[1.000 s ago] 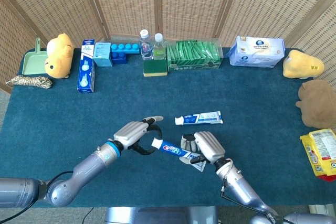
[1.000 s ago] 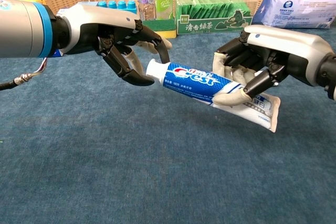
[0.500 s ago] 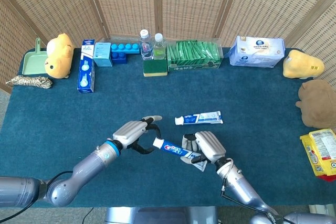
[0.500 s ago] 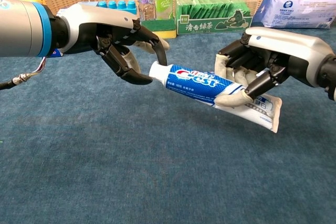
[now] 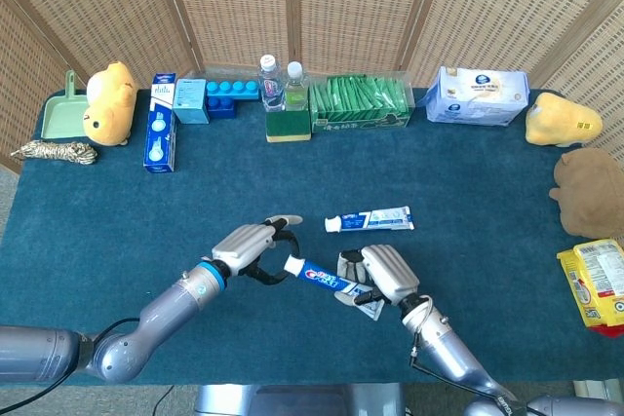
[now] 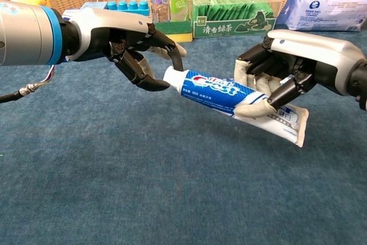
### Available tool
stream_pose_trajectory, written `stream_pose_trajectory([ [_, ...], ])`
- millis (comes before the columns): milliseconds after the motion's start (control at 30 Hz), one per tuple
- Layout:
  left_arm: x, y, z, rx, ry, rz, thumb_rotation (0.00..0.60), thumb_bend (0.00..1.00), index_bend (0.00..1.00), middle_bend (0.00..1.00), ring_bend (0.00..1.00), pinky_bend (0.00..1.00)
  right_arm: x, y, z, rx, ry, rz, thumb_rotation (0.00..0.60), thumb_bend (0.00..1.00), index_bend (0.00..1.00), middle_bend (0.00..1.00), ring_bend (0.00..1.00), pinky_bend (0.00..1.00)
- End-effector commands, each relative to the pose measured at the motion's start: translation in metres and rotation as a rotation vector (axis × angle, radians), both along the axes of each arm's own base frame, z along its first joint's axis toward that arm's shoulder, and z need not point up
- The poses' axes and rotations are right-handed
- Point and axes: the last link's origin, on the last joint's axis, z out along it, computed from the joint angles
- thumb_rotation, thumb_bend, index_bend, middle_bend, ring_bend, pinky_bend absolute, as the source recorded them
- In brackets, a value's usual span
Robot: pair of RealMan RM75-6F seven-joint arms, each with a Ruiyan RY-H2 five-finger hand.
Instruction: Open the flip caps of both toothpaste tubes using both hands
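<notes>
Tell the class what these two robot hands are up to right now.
The right hand holds a toothpaste tube above the table. The left hand has its fingers curled at the tube's white cap, which looks closed. A second tube lies untouched on the table.

A woven wicker screen (image 5: 292,7) backs the table's dark blue carpet (image 5: 487,192).

Back row: green dustpan (image 5: 57,114), yellow plush (image 5: 107,102), blue blocks (image 5: 232,94), two bottles (image 5: 281,81), green packets box (image 5: 359,104), wipes pack (image 5: 477,96). Rope coil (image 5: 55,152) far left.
</notes>
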Motion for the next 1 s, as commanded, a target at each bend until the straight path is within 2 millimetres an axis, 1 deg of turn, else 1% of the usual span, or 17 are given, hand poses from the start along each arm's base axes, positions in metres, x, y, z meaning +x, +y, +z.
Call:
stream_pose_trajectory([
  [33,0.0,0.0,0.0,0.001,0.004,0.0,0.6,0.34,0.42,0.11,0.07,0.32,-0.001,0.0,0.0,-0.002,0.003,-0.001,0.6,0.44,0.91,0.72,0.67,0.74],
  [400,-0.002,-0.001,0.002,0.004,0.013,0.003,0.6,0.34,0.46,0.12,0.07,0.32,-0.003,-0.004,0.001,-0.024,0.018,-0.01,0.6,0.44,0.91,0.72,0.67,0.74],
  [1000,-0.009,0.001,0.008,0.012,0.019,0.02,0.6,0.34,0.48,0.12,0.07,0.33,-0.005,-0.013,0.002,-0.073,0.054,-0.033,0.6,0.45,0.91,0.73,0.68,0.74],
])
